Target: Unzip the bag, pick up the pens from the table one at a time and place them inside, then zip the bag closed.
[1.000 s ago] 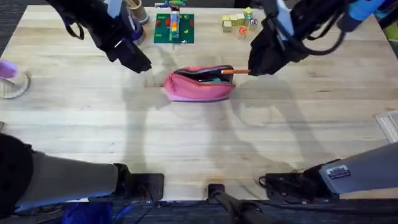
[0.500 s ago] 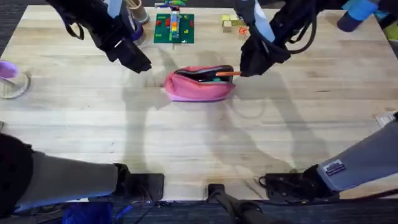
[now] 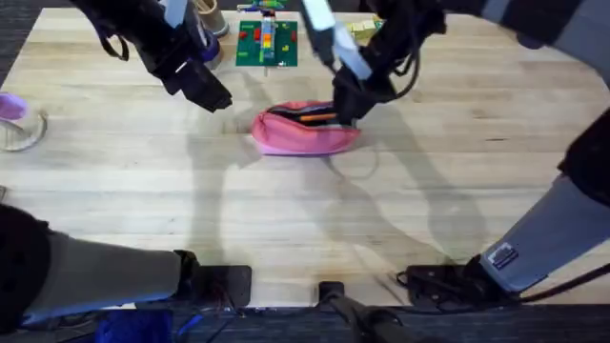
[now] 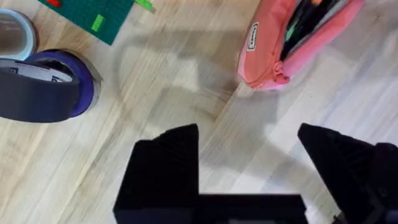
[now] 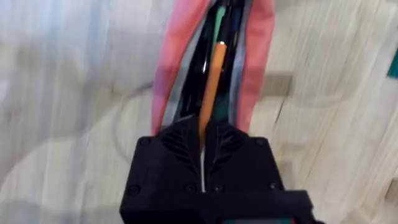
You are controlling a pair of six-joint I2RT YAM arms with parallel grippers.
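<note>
Pale wooden surface [image 3: 143, 200] carrying the pink bag [image 3: 305, 136] near its middle, the zipper mouth open and facing up so pens can be fed in lengthwise. The right tool [image 5: 202, 146] is clamped on an orange pen [image 5: 212, 81], holding it in line with the opening, tip already among the pens inside. The left tool [image 4: 249, 155] hangs beside the bag, fingers apart and empty, probably kept clear of the insertion.
</note>
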